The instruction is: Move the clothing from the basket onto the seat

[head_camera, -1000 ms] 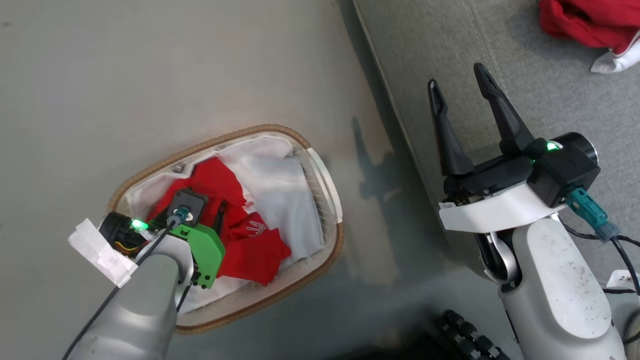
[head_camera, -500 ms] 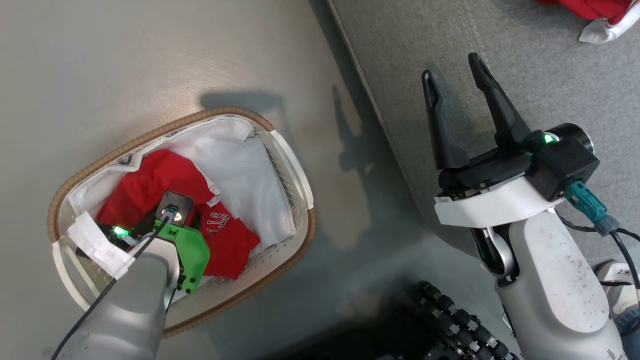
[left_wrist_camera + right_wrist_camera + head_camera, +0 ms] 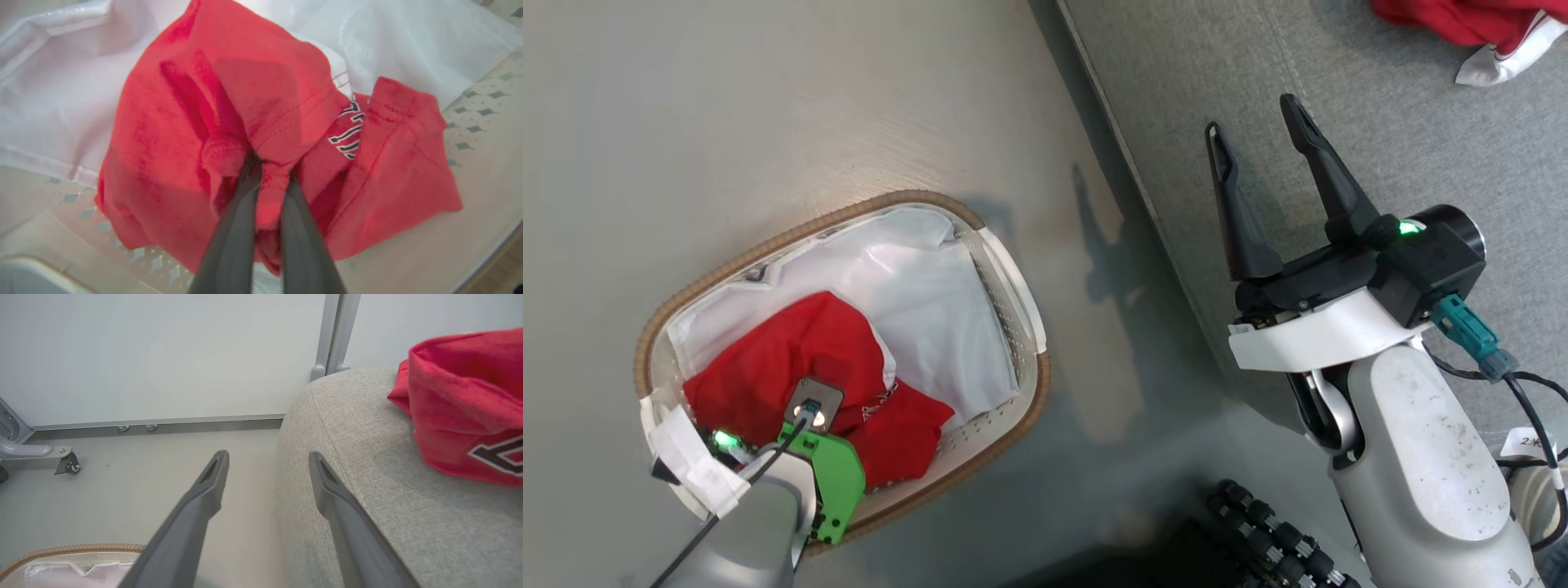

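The basket [image 3: 1013, 278] stands on the floor at the lower left, lined with white cloth [image 3: 923, 286]. Red clothing [image 3: 792, 367] lies bunched inside it. In the left wrist view my left gripper [image 3: 271, 167] is shut on a raised fold of that clothing [image 3: 171, 134], beside its white-and-navy lettering. The head view shows the left arm's wrist with its green bracket [image 3: 837, 482] over the basket. My right gripper [image 3: 1258, 139] hangs open and empty over the front edge of the grey seat [image 3: 1380, 114]. A second red garment [image 3: 1462, 16] lies on the seat [image 3: 367, 465], to the right of the open right gripper [image 3: 267, 457].
Pale floor [image 3: 768, 98] lies between basket and seat. My base's black rollers [image 3: 1274, 531] sit at the bottom. The right wrist view shows a white wall, a metal post [image 3: 339, 330] behind the seat, a castor leg [image 3: 61, 457] at left and the basket rim [image 3: 73, 549].
The left gripper has gone from open to shut, pinching a fold of the red clothing, which now stands bunched up. The head camera shifted. The right gripper stays open.
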Motion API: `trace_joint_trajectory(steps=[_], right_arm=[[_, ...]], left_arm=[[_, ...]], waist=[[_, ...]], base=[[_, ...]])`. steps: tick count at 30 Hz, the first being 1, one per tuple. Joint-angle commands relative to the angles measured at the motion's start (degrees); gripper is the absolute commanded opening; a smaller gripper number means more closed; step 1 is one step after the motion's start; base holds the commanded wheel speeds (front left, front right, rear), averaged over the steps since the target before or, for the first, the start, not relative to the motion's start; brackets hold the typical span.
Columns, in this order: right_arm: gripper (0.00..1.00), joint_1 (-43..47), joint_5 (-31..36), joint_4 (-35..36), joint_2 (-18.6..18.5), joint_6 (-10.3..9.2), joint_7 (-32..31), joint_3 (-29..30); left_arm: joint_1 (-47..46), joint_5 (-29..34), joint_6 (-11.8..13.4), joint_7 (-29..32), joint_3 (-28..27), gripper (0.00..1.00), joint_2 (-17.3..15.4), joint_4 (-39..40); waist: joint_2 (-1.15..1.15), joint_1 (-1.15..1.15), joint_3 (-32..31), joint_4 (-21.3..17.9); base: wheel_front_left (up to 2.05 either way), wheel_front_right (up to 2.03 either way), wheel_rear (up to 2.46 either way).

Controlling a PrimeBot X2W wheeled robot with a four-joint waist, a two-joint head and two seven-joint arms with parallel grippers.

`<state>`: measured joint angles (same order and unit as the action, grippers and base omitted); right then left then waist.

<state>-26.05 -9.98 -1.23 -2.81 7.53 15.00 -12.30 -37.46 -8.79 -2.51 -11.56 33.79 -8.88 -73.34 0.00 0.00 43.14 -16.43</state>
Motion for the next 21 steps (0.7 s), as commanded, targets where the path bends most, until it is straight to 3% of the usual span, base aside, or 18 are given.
trace_joint_trajectory(steps=[1,10,21], right_arm=[[1.00,1.00,0.67,-0.45,-0.16,-0.08,0.28,0.17],[1.00,4.14,3.27,-2.97,-0.18,-0.08,0.28,1.64],[1.00,10.25,6.85,-6.15,-0.19,-0.08,0.28,4.39]], left_arm=[[1.07,-0.47,-0.02,-0.75,-0.12,0.00,0.09,-0.14],[4.99,-1.96,-1.90,-3.65,0.19,0.00,2.19,4.74],[10.76,-1.04,-3.98,-3.65,1.62,0.00,1.25,24.07]], waist=[[0.00,0.00,-2.77,1.39],[0.00,0.00,-12.30,5.29],[0.00,0.00,-25.21,10.72]], base=[[0.00,0.00,0.00],[0.00,0.00,0.00],[0.00,0.00,0.00]])
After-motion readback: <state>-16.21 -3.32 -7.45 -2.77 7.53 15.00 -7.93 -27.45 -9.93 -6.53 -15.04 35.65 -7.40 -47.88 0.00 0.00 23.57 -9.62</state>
